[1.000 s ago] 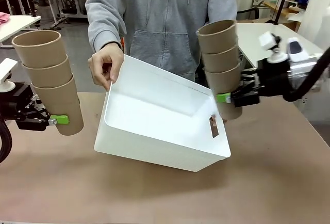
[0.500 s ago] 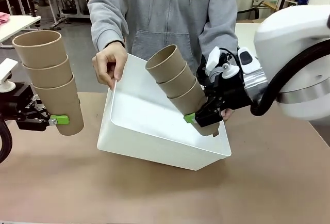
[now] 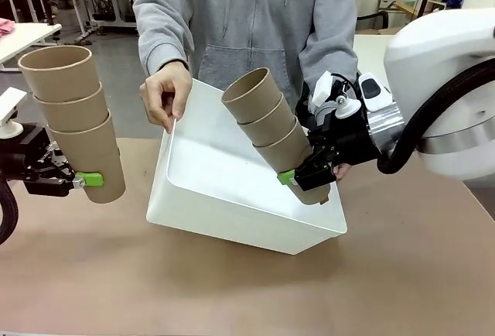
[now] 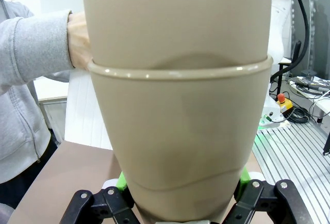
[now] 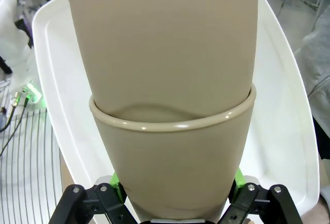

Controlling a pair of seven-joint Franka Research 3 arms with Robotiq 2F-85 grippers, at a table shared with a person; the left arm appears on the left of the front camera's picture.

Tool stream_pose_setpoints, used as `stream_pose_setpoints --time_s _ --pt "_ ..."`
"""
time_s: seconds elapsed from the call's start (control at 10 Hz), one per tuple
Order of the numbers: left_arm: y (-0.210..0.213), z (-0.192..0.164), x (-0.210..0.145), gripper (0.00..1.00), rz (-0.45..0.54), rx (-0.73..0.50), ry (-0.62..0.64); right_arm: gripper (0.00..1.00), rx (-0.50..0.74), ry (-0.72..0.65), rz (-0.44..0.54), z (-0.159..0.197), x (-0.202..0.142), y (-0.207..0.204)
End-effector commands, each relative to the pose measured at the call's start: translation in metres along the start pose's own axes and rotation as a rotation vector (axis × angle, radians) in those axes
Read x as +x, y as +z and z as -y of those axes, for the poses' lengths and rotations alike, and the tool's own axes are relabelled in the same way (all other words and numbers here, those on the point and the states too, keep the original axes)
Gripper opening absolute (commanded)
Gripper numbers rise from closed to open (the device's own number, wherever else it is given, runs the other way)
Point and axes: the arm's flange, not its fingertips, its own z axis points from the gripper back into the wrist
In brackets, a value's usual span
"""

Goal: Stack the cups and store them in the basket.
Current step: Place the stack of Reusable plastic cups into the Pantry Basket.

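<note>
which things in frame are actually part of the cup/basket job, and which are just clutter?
Job:
left stack of three cups, gripped by the left tool
right stack of three cups, gripped by the right tool, tilted over the basket
basket, tipped toward the robot by the person's hand

Lying about:
pink cloth on a far table
red button and cables beside the rig
</note>
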Motion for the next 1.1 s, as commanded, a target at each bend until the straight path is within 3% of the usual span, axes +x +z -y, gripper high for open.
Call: stream_pose_setpoints --time_s 0.0,0.2,0.3,0.5,1.0 --pt "0.001 0.001 0.004 0.83 0.007 -0.001 -0.005 0.85 -0.015 0.016 -0.003 -0.002 0.004 0.003" --pt "0.001 0.001 0.004 0.83 0.007 -0.001 -0.005 0.85 0.001 0.002 0.000 0.000 0.000 0.000" --pt "0.001 0.001 0.004 0.83 0.007 -0.001 -0.005 0.85 0.022 0.017 -0.075 0.001 0.006 -0.010" --pt "0.001 0.001 0.004 0.83 0.007 -0.001 -0.005 0.85 0.048 0.020 -0.103 0.007 0.003 -0.024" --pt "0.001 0.001 0.004 0.83 0.007 -0.001 -0.005 0.85 0.111 0.122 -0.282 0.011 0.013 -0.068"
